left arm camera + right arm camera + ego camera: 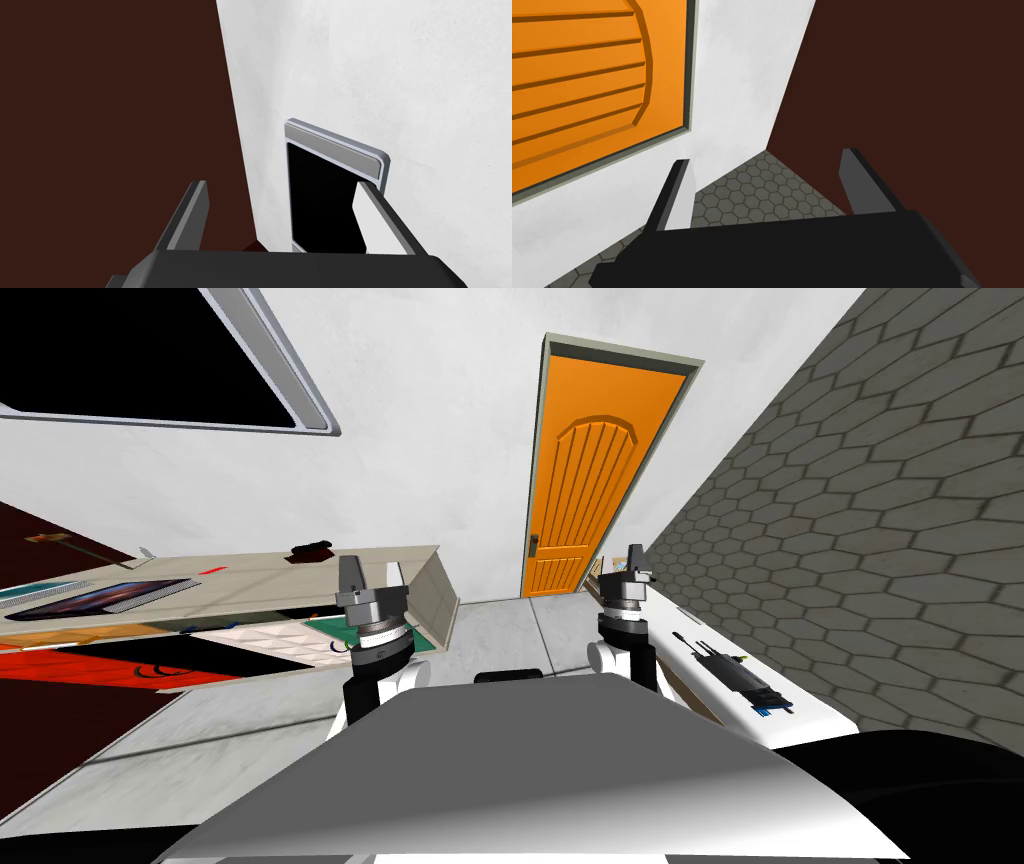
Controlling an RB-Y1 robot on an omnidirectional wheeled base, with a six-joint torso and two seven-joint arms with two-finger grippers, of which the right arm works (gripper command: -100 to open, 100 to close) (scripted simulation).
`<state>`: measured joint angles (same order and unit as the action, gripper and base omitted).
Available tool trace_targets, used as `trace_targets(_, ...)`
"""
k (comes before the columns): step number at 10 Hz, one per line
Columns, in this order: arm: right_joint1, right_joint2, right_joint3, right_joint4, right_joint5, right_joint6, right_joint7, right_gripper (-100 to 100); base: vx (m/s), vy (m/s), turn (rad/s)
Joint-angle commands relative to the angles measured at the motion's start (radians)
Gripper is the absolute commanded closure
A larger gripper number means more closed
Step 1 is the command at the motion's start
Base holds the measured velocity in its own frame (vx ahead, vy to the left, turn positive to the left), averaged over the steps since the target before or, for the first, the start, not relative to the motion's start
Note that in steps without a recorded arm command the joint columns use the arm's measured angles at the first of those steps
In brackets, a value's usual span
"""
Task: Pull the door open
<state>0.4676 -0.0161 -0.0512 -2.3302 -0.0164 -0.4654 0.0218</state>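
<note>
Two grippers, both empty: left gripper [372,576], jaws spread; right gripper [631,560], jaws spread. One orange door [592,458], shut in its frame at the far end, well apart from both grippers. One dark handle [535,544], on the door's left edge. Step in hand, as judged: approach. Advice: drive in straight, stop near, square one gripper to the handle, and leave room for the door to swing.

a white wall [430,478] with a grey-framed window [150,358] onto a black area was seen ahead, a grey hexagon-tiled wall [880,518] at the right, and a grey floor [500,628] flanked by a long beige counter [250,563] and a white shelf [812,720].
</note>
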Motion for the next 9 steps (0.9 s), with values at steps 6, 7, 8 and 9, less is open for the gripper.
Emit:
trace_targets(6, -0.062, -0.035, -0.006, 0.128, 0.048, -0.014, 0.065, -100, 0.088, 0.003, -0.016)
trace_targets(7, -0.078, -0.044, -0.008, 0.162, 0.061, -0.017, 0.082, -100, 0.097, 0.007, -0.026)
trace_targets(8, -0.088, -0.049, -0.009, 0.183, 0.069, -0.019, 0.093, -100, 0.119, 0.018, -0.023)
trace_targets(9, -0.098, -0.054, -0.01, 0.203, 0.077, -0.022, 0.103, -100, 0.111, 0.024, -0.013)
